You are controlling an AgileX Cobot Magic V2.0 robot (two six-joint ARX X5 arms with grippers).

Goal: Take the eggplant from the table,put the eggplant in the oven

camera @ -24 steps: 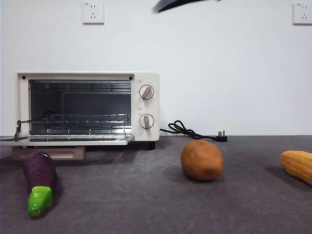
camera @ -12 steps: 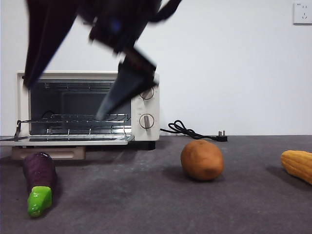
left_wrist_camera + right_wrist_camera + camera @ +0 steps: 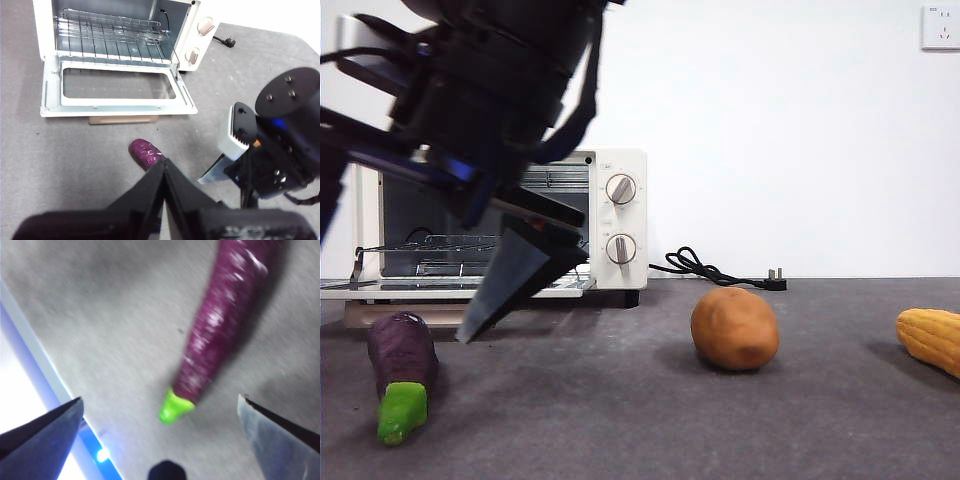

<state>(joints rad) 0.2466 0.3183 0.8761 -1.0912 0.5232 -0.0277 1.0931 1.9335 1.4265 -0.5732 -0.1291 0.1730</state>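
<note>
Since half a second ago the right pincer (image 3: 400, 290) has dropped lower and nearer, now filling the upper left of the front view above the eggplant (image 3: 402, 370). Its jaws are spread wide and hold nothing, one tip close to the worktop (image 3: 720, 420) just beside the eggplant. The eggplant lies on the worktop before the oven (image 3: 615, 215), whose door hangs open, green stem toward the front. The left pincer (image 3: 164, 172) waits higher up, jaws pressed together.
</note>
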